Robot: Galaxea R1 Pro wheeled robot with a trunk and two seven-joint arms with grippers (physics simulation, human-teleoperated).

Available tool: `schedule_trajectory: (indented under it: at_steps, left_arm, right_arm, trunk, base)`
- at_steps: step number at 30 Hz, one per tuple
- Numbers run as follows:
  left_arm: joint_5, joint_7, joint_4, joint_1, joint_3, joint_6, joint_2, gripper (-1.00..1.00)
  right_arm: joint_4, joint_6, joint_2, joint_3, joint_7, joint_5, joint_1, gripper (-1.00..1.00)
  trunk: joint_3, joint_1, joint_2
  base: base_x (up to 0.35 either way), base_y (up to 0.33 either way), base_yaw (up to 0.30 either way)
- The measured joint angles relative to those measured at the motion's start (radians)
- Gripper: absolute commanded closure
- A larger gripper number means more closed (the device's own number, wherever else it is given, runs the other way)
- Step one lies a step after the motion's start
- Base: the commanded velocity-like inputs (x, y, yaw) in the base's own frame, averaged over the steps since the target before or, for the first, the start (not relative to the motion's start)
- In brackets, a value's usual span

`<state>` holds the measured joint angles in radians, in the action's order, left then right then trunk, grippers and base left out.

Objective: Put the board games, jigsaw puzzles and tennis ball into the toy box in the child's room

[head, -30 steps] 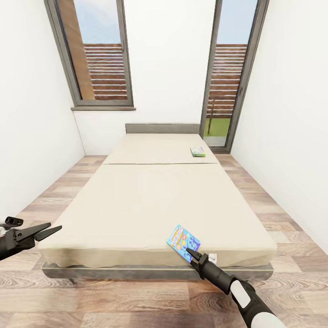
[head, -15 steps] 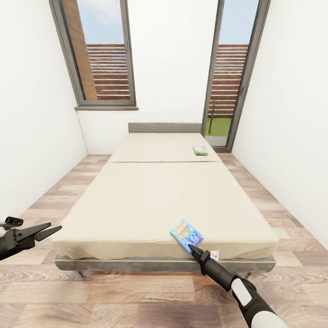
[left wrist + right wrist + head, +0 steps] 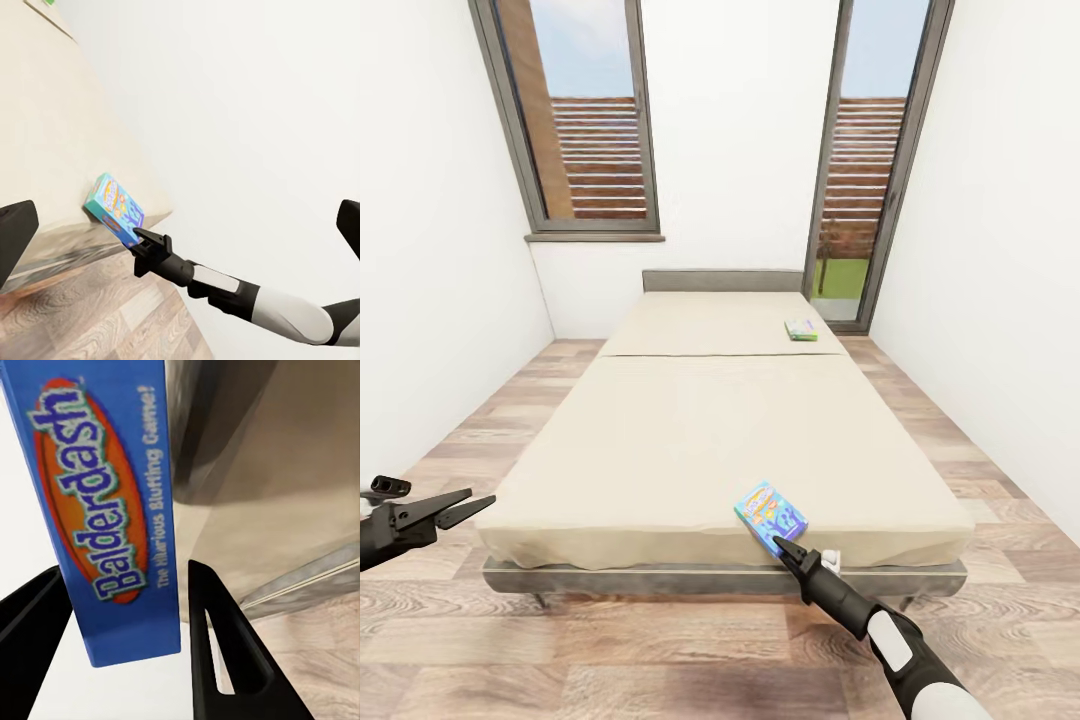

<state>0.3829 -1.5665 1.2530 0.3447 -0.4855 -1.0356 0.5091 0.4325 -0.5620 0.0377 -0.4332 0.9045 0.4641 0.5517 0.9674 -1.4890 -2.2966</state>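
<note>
Head view: the bed [image 3: 690, 440], beige cover on a grey frame with a grey headboard, runs away from the camera between white walls on a wood plank floor [image 3: 610, 650], two tall grey-framed windows behind it. One board game, a blue box [image 3: 770, 512], sits at the bed's near right corner, tilted, its near end at the mattress edge. The right gripper [image 3: 784, 548] reaches up from lower right and has that near end between its two black fingers. Right wrist view shows it close: the narrow blue edge of the box [image 3: 112, 502] stands between the fingers [image 3: 225, 652], and the print reads "Balderdash" in blue letters on an orange oval, with "The Hilarious Bluffing Game!" in smaller white text beside it. One finger looks pressed to the box side and the other sits at its opposite edge, so the claw is clamped on the box. Left wrist view sees the same thing from the side: the teal-and-blue box [image 3: 116, 208] tipped up off the bed corner, with the right gripper [image 3: 146, 244] on its lower end. Its cover print is too small to read there. A second board game, green-edged [image 3: 800, 330], lies flat near the headboard on the right side of the bed, well apart from the first; its lettering is too small to read. The left gripper [image 3: 455, 508] hangs over the floor at the left, off the bed, fingers spread apart and holding nothing.
</note>
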Motion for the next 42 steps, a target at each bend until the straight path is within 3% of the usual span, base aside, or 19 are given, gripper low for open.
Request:
schedule_trajectory:
  at_steps: [6,11,16,23,31,42]
  left_arm:
    - [0.001,0.000,-0.004,0.001,0.000,-0.001,0.012,-1.00]
    - [0.000,0.000,-0.004,0.002,-0.002,-0.001,0.014,-1.00]
    - [0.000,0.000,-0.004,0.002,-0.007,-0.001,0.015,-1.00]
    - [-0.003,0.000,-0.004,0.002,-0.008,-0.001,0.015,-1.00]
    - [-0.003,0.000,-0.004,0.002,-0.008,-0.001,0.015,-1.00]
    - [-0.003,0.000,-0.004,0.002,-0.008,-0.001,0.015,-1.00]
  right_arm:
    - [0.021,-0.025,-0.002,0.005,-0.061,0.008,0.001,1.00]
    - [0.106,-0.027,-0.001,0.015,-0.107,-0.004,0.000,1.00]
    - [0.191,-0.142,-0.001,0.073,-0.106,-0.002,0.000,1.00]
    - [0.311,-0.268,-0.002,0.097,-0.101,0.004,-0.005,1.00]
    - [0.323,-0.271,-0.010,0.097,-0.043,0.005,-0.013,1.00]
    - [0.324,-0.263,0.000,0.100,-0.026,0.003,-0.015,1.00]
  trunk:
    - [-0.019,0.023,0.042]
    - [-0.034,0.042,0.077]
    - [-0.050,0.061,0.112]
    - [-0.072,0.088,0.161]
    - [-0.097,0.119,0.217]
    - [-0.132,0.161,0.294]
  base:
    - [0.000,0.000,0.000]
    - [0.000,0.000,0.000]
    - [0.000,0.000,0.000]
    - [0.000,0.000,0.000]
    - [0.000,0.000,0.000]
    - [0.000,0.000,0.000]
